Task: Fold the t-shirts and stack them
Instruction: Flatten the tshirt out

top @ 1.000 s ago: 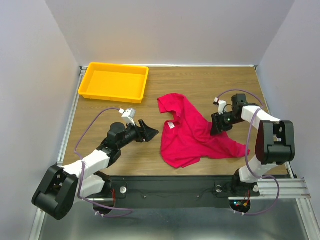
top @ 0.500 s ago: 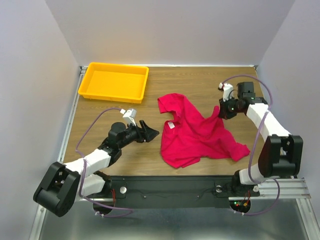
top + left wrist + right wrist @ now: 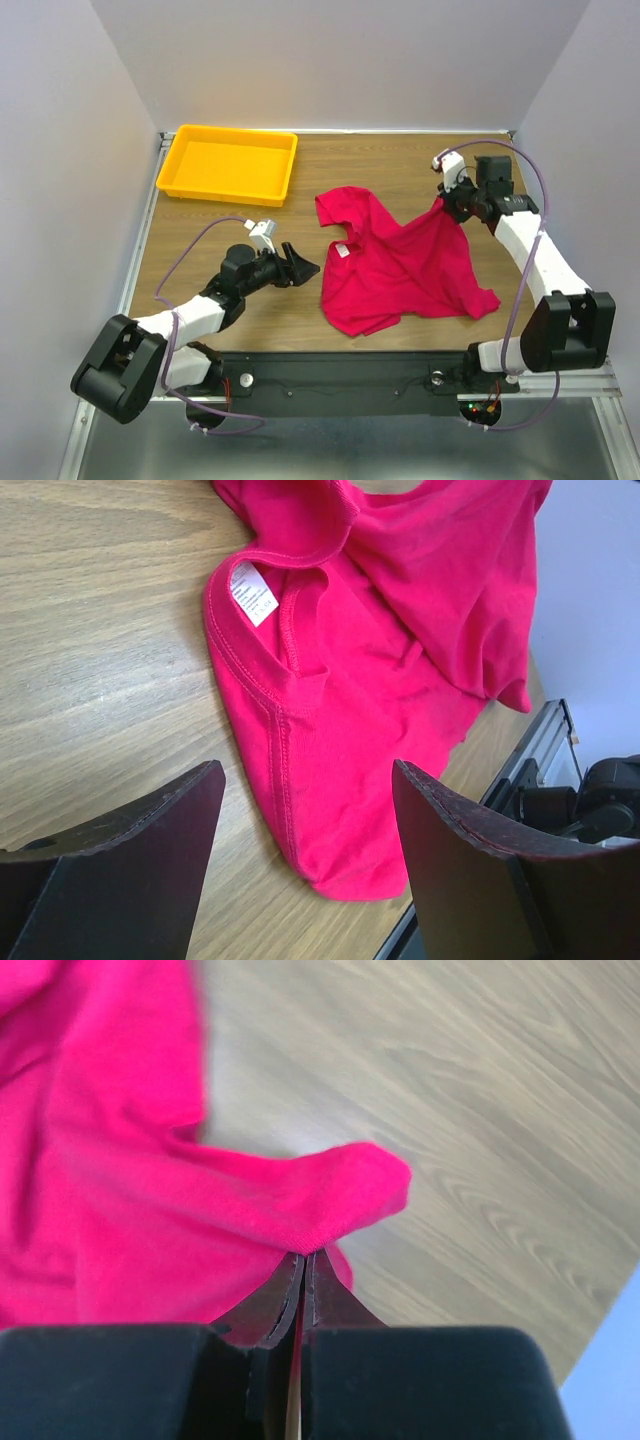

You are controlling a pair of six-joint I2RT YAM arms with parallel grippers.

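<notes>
One crimson-pink t-shirt [image 3: 400, 268] lies wrinkled in the middle of the wooden table, its white neck label [image 3: 342, 250] facing up. My right gripper [image 3: 441, 205] is shut on a corner of the t-shirt [image 3: 250, 1210] and holds that corner stretched toward the far right, above the table. The pinched cloth bunches over the closed fingertips [image 3: 325, 1280] in the right wrist view. My left gripper [image 3: 306, 264] stands open just left of the shirt, low over the wood, touching nothing. Between its fingers [image 3: 470, 870] the left wrist view shows the shirt's collar [image 3: 340, 810] and label [image 3: 252, 592].
A yellow plastic tray [image 3: 229, 163] stands at the far left corner of the table [image 3: 200, 230]. Grey walls close in the table on three sides. A metal rail [image 3: 560, 375] runs along the near edge by the arm bases.
My right gripper closed on the shirt's right corner and pulled it up and toward the far right, stretching the cloth. The left arm has barely shifted.
</notes>
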